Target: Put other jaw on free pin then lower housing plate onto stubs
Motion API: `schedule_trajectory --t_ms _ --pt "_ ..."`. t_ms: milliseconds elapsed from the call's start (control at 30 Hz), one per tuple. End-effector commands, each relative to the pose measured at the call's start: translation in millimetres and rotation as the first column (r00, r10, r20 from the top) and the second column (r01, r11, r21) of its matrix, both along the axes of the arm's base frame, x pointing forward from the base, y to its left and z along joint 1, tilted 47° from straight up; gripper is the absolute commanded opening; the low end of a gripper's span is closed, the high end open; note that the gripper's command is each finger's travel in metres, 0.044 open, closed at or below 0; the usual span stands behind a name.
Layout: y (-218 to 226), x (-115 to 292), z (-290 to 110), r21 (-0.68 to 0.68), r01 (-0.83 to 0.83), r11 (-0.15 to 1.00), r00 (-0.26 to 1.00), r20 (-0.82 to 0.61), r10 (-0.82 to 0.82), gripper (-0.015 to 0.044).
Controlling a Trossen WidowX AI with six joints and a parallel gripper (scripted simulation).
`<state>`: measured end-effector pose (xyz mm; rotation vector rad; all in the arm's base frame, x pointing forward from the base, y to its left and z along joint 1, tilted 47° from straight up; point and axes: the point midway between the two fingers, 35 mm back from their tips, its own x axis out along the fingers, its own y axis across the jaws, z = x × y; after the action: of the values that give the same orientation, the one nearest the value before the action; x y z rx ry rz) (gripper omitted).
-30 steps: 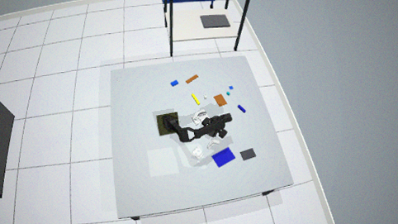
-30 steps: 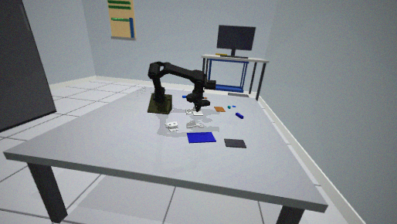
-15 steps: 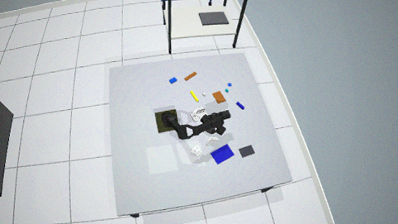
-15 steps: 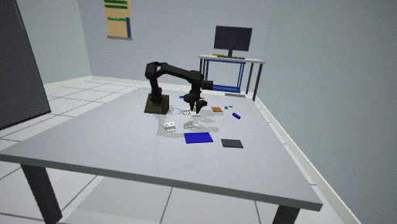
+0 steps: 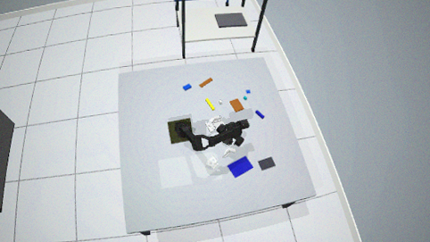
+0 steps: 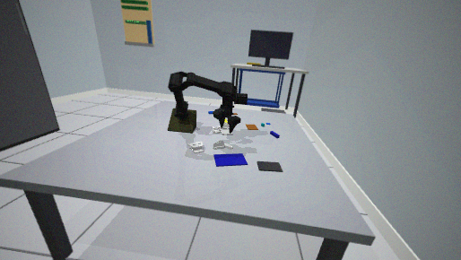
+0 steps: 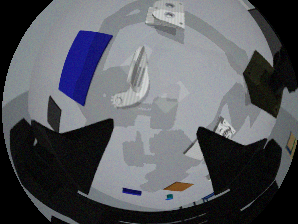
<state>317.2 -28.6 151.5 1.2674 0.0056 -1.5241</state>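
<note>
My gripper (image 5: 234,141) (image 6: 227,129) (image 7: 157,127) is open and empty, low above the table and pointing down. The loose white jaw (image 5: 229,152) (image 6: 221,144) (image 7: 135,85), with a small toothed end, lies on the table in front of the fingers. The white housing plate (image 5: 212,162) (image 6: 196,146) (image 7: 167,15), with two round holes, stands beyond the jaw. The white base part (image 5: 214,124) (image 6: 216,130) (image 7: 226,128) with the mounted jaw is beside the gripper, towards the arm's foot. In the wrist view the right finger partly hides it; its pins and teeth are too small to tell.
A blue panel (image 5: 240,167) (image 6: 230,160) (image 7: 84,67) and a dark grey panel (image 5: 266,163) (image 6: 269,167) (image 7: 54,114) lie past the loose jaw. An orange panel (image 5: 237,105) (image 6: 252,127) (image 7: 178,186), a yellow bar (image 5: 210,104) and several small pieces lie on the other side.
</note>
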Motion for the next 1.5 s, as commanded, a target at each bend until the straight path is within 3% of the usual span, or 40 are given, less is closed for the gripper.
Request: schedule_trajectory --t_ms 0,467,1033,1467 --pt "-0.1 0.0 0.0 0.000 0.000 1.000 1.000 0.000 0.000 0.0440" --pt "-0.1 0.0 0.0 0.000 0.000 1.000 1.000 0.000 0.000 0.0440" --pt "-0.1 0.0 0.0 0.000 0.000 1.000 1.000 0.000 0.000 0.0000" --pt "-0.1 0.0 0.0 0.000 0.000 1.000 1.000 0.000 0.000 0.0000"
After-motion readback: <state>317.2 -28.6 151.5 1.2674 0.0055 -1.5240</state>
